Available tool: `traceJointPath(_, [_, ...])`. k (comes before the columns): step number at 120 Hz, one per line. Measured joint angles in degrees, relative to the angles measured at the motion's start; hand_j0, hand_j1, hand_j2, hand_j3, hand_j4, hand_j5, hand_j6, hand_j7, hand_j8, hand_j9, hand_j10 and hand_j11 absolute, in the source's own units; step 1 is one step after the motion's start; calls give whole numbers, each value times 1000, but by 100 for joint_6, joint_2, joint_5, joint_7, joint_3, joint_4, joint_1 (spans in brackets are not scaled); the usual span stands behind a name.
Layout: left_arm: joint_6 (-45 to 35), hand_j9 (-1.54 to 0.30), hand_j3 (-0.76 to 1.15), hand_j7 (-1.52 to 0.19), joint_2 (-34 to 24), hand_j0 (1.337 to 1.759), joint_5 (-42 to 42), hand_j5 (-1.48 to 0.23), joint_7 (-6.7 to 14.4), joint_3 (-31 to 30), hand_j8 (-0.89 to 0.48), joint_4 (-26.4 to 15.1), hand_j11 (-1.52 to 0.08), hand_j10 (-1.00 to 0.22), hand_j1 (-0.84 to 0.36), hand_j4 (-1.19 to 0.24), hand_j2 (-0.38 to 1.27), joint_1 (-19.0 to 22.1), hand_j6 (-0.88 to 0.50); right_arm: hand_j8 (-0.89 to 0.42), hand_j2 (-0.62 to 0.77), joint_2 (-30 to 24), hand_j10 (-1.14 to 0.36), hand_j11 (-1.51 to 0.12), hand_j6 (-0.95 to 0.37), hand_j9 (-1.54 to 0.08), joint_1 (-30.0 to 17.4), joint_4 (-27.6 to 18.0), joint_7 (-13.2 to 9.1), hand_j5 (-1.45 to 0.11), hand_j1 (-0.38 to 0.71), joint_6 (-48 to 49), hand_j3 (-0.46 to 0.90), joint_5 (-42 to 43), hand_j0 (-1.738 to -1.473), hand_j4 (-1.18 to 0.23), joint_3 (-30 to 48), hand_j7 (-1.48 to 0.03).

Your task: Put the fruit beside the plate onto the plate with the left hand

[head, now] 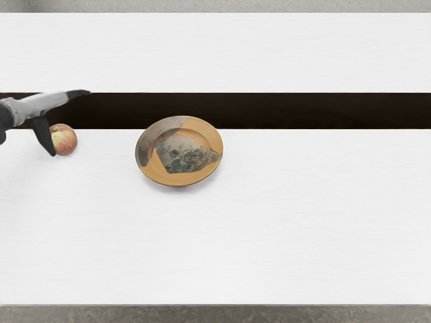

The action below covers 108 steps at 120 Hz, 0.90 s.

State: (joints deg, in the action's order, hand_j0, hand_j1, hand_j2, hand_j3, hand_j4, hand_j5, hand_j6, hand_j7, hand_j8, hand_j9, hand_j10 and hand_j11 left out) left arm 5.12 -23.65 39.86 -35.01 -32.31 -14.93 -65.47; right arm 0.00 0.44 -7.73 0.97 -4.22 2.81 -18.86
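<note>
A red and yellow apple (65, 139) lies on the white table, left of an orange plate (210, 136) with a dark grey pattern. My left hand (52, 118) comes in from the left edge and hovers at the apple. Its fingers are spread: one reaches out above the apple, and the thumb (45, 136) hangs down against the apple's left side. The hand holds nothing. The plate has nothing on it.
A dark gap (303, 111) runs across behind the table's far edge, with another white surface (215, 54) beyond it. The white table (269, 235) stretches to the right and front of the plate.
</note>
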Motion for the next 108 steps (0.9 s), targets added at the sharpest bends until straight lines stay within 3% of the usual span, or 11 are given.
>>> traceJointPath(15, [-228,-96,0,-96,105,1658,5,-96,0,-194,-68,27,-96,-65,320,-68,-86,70,-69,0,0,0,0,0,0,0,0,0,0,0,-349,0,0,0,-1658,0,-2,0])
traceJointPath(20, [-355,-114,0,-114,144,1659,5,-114,-2,-230,-85,29,-115,-81,266,-86,30,103,-86,0,0,0,0,0,0,0,0,0,0,0,-349,0,0,0,-1658,0,-1,0])
traceJointPath(89, [-631,-493,0,-494,203,1658,9,-494,1,-728,-384,144,-493,-382,-103,-384,80,35,-384,0,0,0,0,0,0,0,0,0,0,0,-349,0,0,0,-1658,0,-1,0])
traceJointPath(108, [-636,-552,0,-553,259,1658,9,-551,3,-791,-426,149,-551,-426,-160,-428,83,34,-369,0,0,0,0,0,0,0,0,0,0,0,-349,0,0,0,-1658,0,-1,0])
